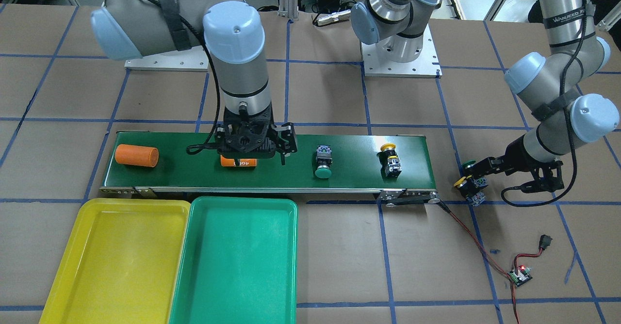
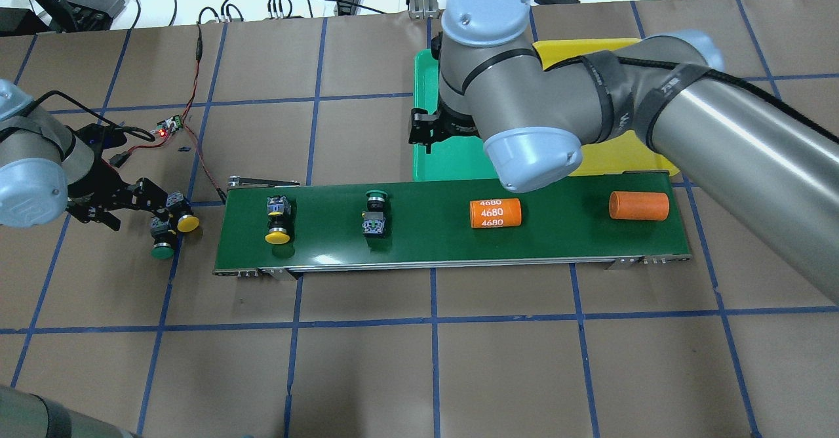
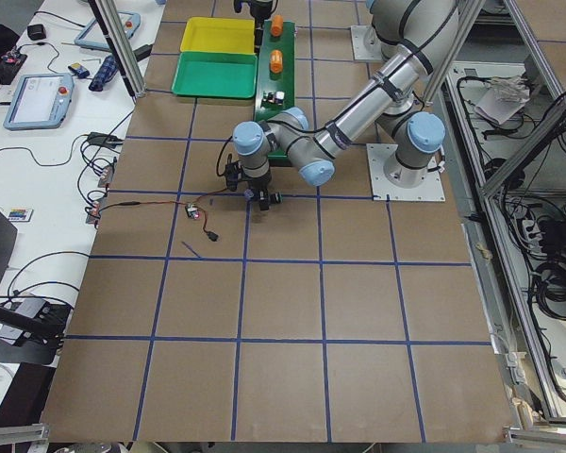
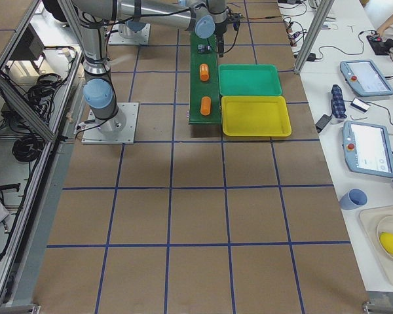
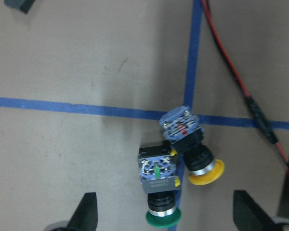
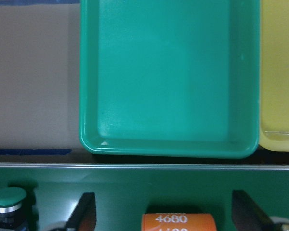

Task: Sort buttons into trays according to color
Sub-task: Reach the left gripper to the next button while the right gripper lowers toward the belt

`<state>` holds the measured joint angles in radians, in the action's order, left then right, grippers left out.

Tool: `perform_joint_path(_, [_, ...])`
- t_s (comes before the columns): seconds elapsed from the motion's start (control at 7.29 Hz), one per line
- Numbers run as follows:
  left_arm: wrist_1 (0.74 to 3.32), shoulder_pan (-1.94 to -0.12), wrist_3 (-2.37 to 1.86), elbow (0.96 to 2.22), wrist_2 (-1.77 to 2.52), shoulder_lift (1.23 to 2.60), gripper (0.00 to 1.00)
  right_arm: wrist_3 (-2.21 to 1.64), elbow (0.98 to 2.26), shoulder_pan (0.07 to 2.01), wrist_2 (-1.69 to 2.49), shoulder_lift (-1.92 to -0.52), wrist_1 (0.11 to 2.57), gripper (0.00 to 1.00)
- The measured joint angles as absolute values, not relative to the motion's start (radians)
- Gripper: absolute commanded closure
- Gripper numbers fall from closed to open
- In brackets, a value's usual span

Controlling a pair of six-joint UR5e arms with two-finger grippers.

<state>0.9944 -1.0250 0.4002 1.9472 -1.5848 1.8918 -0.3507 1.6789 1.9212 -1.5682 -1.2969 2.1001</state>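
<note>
- Yellow tray (image 1: 116, 266) and green tray (image 1: 237, 266) are set side by side, long edges touching, just beside the belt on the side away from the robot, twd its R end.
- Belt (image 1: 349, 139) is laid lengthwise across the table; 2 cylinders and 2 buttons are carried on it.
- R gripper (image 6: 164, 214) is held over the belt w/ fingers spread, high above the 4680 cylinder (image 2: 495, 213); no contact.
- L gripper (image 5: 166, 214) is held low off the belt's L end, fingers spread wide, nothing pinched.
- Plain orange cylinder (image 2: 639, 206) is seen near the belt's R end.
- Yellow button on belt (image 2: 278, 221) is lying on its side near the L end; green button on belt (image 2: 374, 214) is next along, well apart.
- Yellow button off belt (image 5: 197, 154) and green button off belt (image 5: 159, 192) are lying on the table over a blue tape line, touching each other, btw the L fingers.
</note>
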Motion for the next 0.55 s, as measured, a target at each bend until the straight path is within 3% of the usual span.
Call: perform_joint_path(0.55, [0.967, -1.025, 0.395, 1.961, -1.586, 1.924, 0.12, -0.404, 1.679, 2.009, -1.563, -1.204, 2.186, 0.02])
